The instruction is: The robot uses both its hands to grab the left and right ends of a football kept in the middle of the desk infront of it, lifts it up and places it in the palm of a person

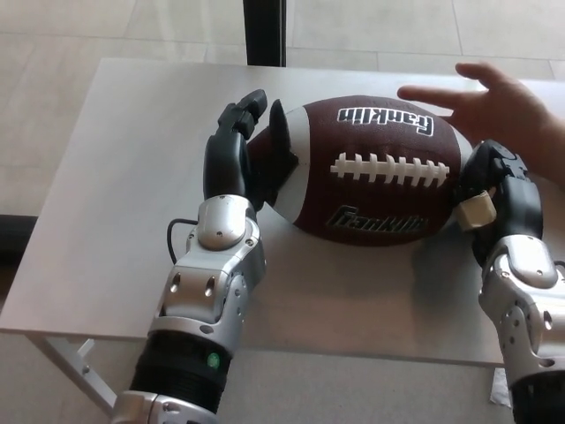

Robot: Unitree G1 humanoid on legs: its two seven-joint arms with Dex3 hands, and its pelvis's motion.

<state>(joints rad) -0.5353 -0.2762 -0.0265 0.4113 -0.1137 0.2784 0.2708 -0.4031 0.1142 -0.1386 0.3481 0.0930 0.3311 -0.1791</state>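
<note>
left hand [252, 155] and right hand [494, 199] clamped football [371, 168] ends; ball looked barely raised off desk [106, 221]. handover to person's palm [494, 106], far right, remained.

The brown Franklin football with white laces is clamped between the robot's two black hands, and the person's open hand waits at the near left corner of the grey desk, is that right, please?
Not quite. In the head view the person's open hand waits at the far right of the grey desk, behind the ball's right end, not the near left corner. The brown Franklin football with white laces is indeed clamped between the left hand and right hand.
</note>
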